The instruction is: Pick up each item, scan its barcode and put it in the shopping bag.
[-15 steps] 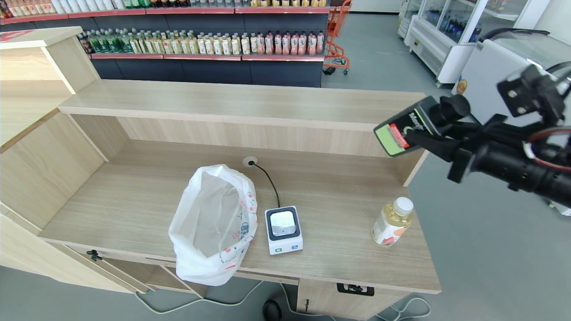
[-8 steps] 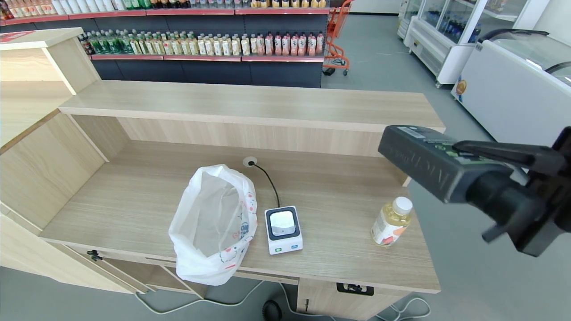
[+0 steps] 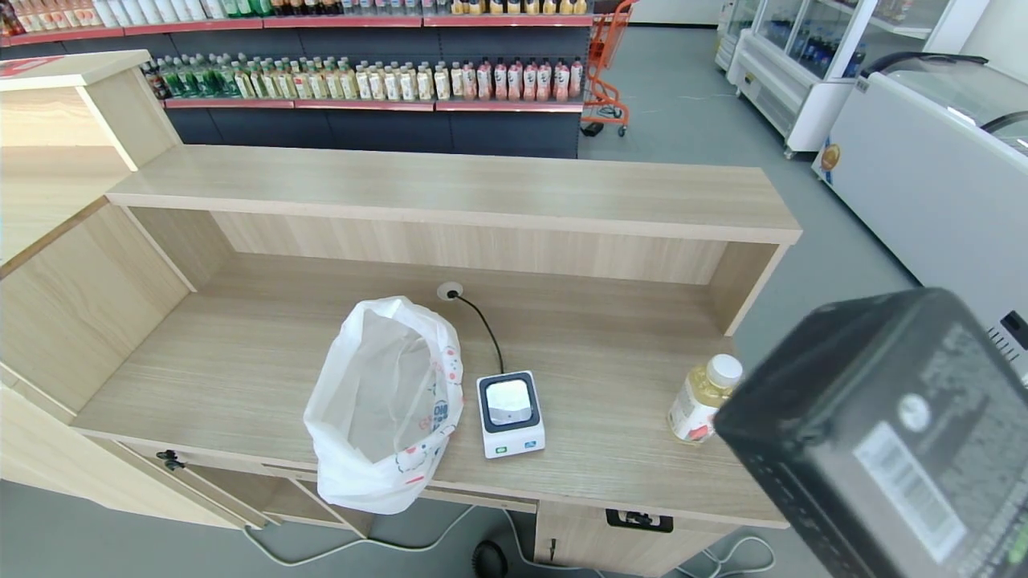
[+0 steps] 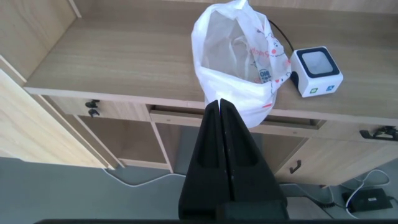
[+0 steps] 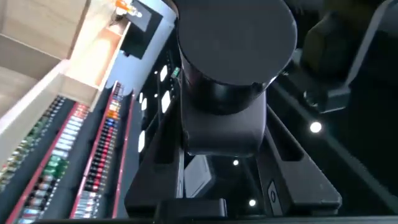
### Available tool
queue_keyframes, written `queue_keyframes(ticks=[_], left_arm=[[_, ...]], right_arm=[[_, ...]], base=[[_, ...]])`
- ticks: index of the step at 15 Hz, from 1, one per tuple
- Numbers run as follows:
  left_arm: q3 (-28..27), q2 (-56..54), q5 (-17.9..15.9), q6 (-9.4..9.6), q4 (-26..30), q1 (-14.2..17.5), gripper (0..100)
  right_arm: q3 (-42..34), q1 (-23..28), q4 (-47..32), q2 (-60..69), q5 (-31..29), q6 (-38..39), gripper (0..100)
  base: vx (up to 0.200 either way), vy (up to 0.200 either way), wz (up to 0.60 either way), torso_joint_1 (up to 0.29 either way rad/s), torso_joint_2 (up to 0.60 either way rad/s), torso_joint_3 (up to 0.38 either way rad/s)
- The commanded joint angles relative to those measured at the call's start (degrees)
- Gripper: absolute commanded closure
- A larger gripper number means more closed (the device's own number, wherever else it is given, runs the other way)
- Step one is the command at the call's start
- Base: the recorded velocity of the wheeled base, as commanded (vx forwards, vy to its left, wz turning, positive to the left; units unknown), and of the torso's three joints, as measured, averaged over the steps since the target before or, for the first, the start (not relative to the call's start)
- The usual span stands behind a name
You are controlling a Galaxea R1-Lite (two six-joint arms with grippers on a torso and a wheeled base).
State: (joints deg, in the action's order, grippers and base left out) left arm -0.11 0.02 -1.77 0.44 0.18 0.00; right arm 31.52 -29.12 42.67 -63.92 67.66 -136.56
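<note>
I'm looking at a shop: a checkout counter (image 3: pixel 450 189) with a scanner (image 3: pixel 511 413) on it, drink shelves (image 3: pixel 361 80) behind it, and what look like freezers (image 3: pixel 803 64) beyond its right end.

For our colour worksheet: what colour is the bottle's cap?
White; the cap shows best in head view.

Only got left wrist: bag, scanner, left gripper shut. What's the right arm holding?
Observer: A black box, up in the air close to the head camera, barcode label facing that camera.
Operator: Over the scanner?
Observer: No. The scanner sits mid-counter beside the shopping bag; the box is well off to its right.
Operator: Anything else to scan?
Observer: One bottle, white cap, upright at the right end of the counter.
</note>
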Motion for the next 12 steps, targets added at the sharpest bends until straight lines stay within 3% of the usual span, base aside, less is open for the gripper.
queue_keyframes(ticks=[1, 12], left_arm=[[0.0, 0.1, 0.0, 0.00, 0.0, 0.0, 100], [0.0, 0.1, 0.0, 0.09, 0.0, 0.0, 100]], right_arm=[[-0.2, 2.1, -2.1, 4.4, 1.9, -1.3, 100], [0.2, 5.9, -9.5, 7.4, 4.6, -3.3, 100]], base=[[0.000, 0.000, 0.00, 0.000, 0.00, 0.000], [0.000, 0.000, 0.00, 0.000, 0.00, 0.000]])
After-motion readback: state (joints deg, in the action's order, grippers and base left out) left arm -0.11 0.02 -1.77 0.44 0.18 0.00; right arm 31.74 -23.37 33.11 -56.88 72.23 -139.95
